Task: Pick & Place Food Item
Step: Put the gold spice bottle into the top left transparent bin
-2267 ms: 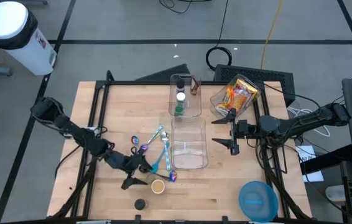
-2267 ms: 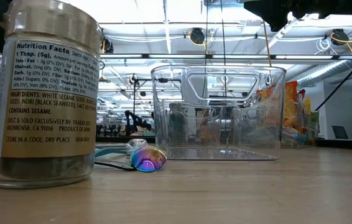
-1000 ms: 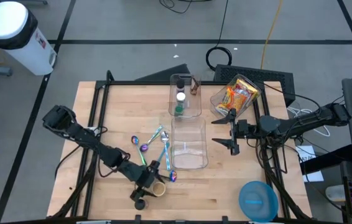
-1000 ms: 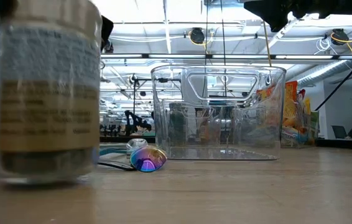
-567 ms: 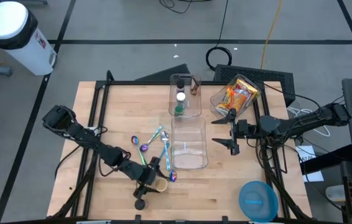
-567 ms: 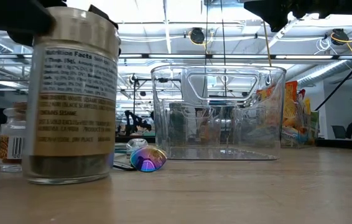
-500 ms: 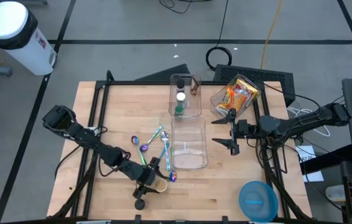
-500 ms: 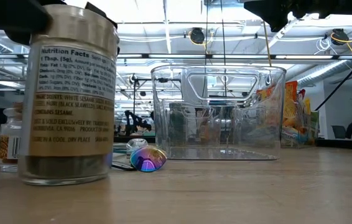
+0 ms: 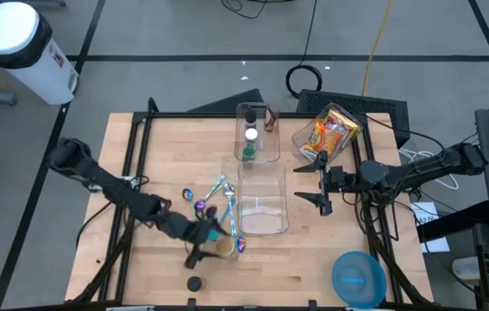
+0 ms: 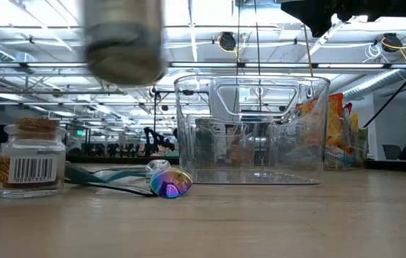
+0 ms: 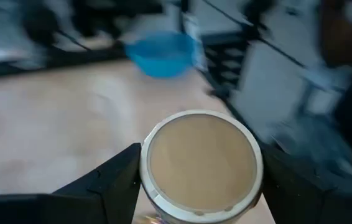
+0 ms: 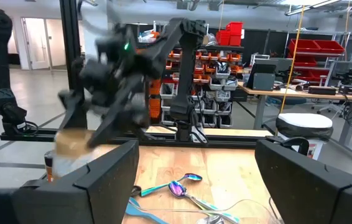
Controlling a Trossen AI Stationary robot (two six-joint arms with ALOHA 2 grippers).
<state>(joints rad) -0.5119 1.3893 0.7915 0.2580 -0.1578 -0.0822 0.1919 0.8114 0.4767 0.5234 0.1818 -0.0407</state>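
Left gripper (image 9: 211, 239), low and left of centre in the high view, is clamped on the seasoning jar (image 9: 224, 246), which hangs clear of the table (image 9: 314, 259) near the spoons (image 9: 214, 200). I would carry it level and lift higher before crossing right to the clear bin (image 9: 263, 200), lest the jar clip its rim. Right gripper (image 9: 320, 180) waits at centre right, jaws spread wide and empty
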